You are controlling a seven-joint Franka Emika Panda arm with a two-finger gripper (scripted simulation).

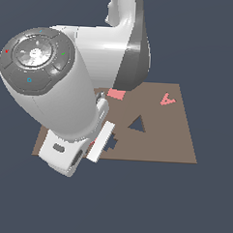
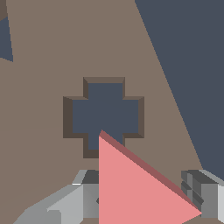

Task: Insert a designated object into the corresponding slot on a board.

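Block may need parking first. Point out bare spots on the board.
Bare brown board lies between the dark triangular cutout and the pink-red letter A, and along the board's right edge in the exterior view. Crowded around the cross-shaped cutout, under the arm.

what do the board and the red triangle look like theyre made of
Both are simulator renders, so this is only a guess. The board looks like matte brown wood or fibreboard: flat colour, no shine, stepped cutout edges. The red triangle looks like solid matte plastic or painted wood, uniform pink-red with darker sides.

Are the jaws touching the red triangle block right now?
Cannot tell. In the wrist view the red triangle block sits between the jaws of the gripper, but its own face hides both contact lines.
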